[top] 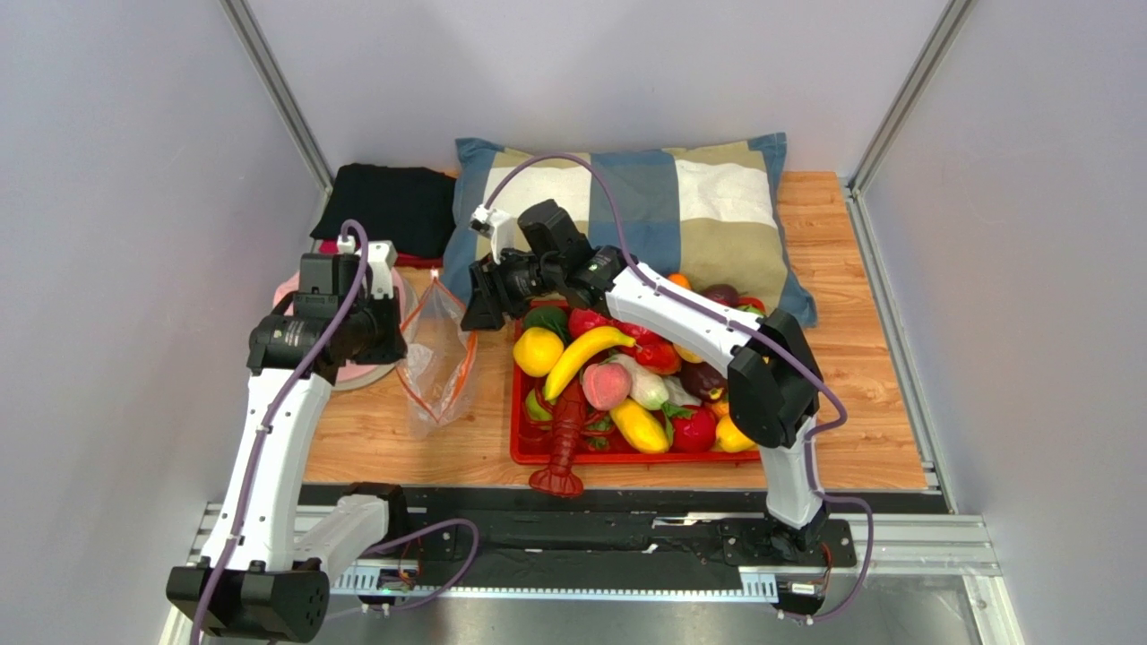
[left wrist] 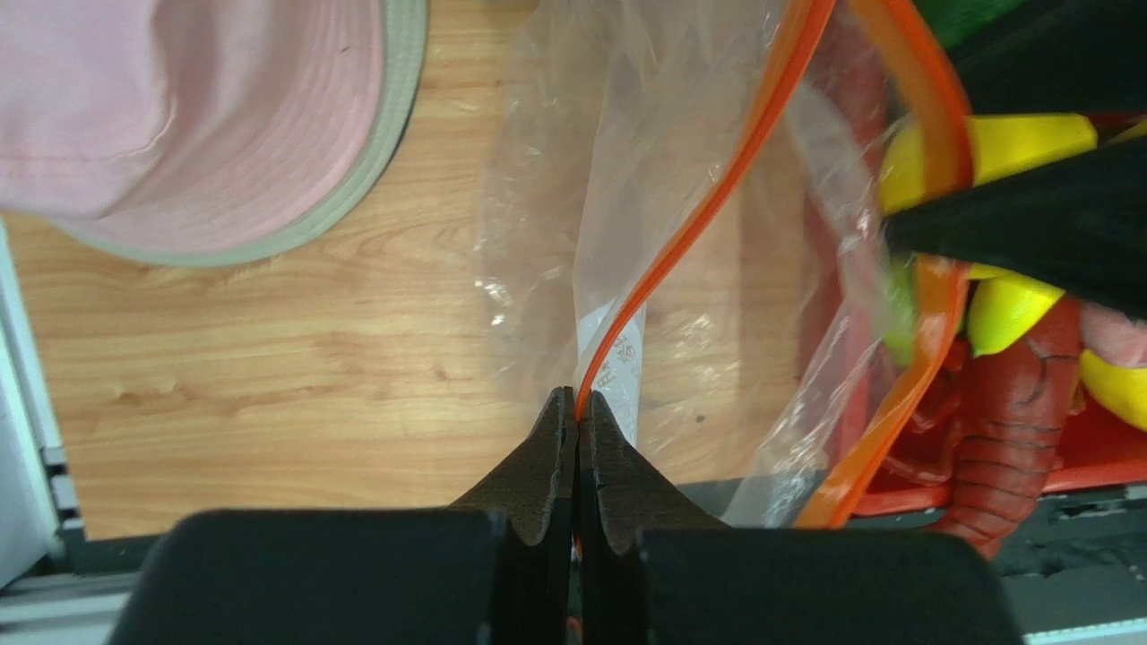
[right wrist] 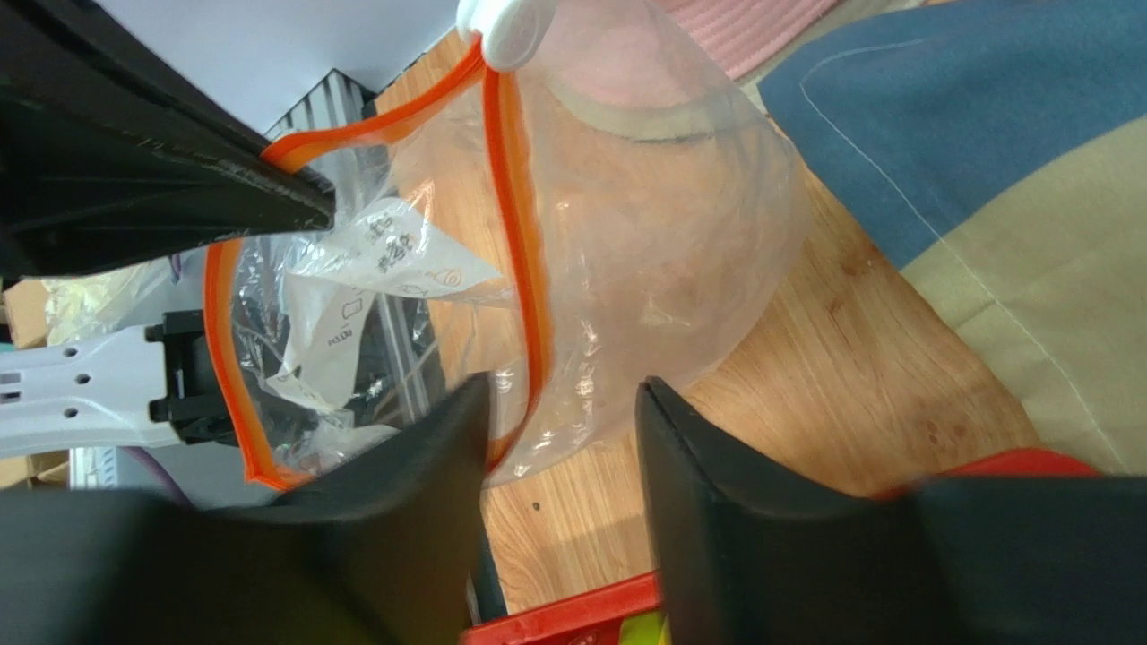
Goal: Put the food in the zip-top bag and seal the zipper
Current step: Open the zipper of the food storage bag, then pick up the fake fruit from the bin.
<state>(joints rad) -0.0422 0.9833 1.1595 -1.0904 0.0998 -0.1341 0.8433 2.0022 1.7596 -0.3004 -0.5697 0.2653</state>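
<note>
Barely begun, by my reading: the red tray (top: 673, 457), centre of the top view, holds the food (top: 606, 370); the bag (top: 438, 356) left of it holds only a paper slip (right wrist: 384, 262), its zipper (left wrist: 700, 202) unsealed. Meanwhile the left gripper (left wrist: 579, 417) pinches that strip; the right gripper (right wrist: 563, 393) is spread at the mouth.

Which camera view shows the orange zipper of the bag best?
Left wrist: the zipper runs large and sharp up from the left gripper, which is shut on it. The right wrist view shows it partly hidden; top external shows only a thin orange line.
</note>
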